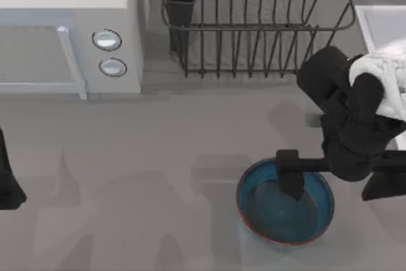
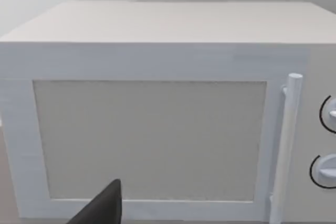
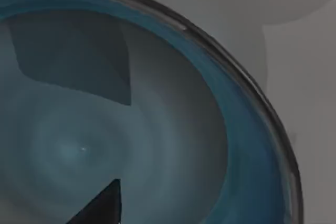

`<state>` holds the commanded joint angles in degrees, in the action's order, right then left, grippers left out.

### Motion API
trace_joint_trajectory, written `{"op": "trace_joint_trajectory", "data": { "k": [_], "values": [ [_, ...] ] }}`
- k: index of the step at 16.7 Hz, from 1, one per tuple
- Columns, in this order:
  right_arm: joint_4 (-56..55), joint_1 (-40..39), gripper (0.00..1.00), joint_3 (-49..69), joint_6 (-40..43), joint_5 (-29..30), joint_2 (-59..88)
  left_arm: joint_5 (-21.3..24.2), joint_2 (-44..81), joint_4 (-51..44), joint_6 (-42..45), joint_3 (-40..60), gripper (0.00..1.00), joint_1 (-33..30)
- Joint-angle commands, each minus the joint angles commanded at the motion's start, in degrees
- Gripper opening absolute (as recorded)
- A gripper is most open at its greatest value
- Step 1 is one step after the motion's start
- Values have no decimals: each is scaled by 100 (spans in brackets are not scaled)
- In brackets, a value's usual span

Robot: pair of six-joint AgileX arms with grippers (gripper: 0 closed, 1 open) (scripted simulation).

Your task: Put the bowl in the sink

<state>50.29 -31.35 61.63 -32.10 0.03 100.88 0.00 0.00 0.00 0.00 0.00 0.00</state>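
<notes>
The blue bowl [image 1: 285, 211] with its reddish rim sits on the grey table at the front right. My right gripper [image 1: 288, 168] hangs over the bowl's far rim and is open, one finger inside the bowl and the other just outside it. In the right wrist view the bowl's inside [image 3: 157, 129] is close below, with one dark fingertip [image 3: 105, 203] over it. The sink [image 1: 380, 26] is the pale basin at the far right, partly hidden by my right arm. My left arm [image 1: 7, 182] stays parked at the table's left edge.
A white microwave [image 1: 70, 36] stands at the back left, and its door [image 2: 152, 140] faces the left wrist camera. A dark wire dish rack [image 1: 254, 23] stands at the back, between the microwave and the sink.
</notes>
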Motion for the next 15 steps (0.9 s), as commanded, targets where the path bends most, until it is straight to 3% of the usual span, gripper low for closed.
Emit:
{"op": "trace_joint_trajectory", "data": {
  "k": [7,15],
  "values": [
    [-484,-13,100,-354,-15,1,178,0,0,0,0,0,100,0],
    [-484,-13,40,-354,-15,1,178,0,0,0,0,0,100,0]
  ]
}}
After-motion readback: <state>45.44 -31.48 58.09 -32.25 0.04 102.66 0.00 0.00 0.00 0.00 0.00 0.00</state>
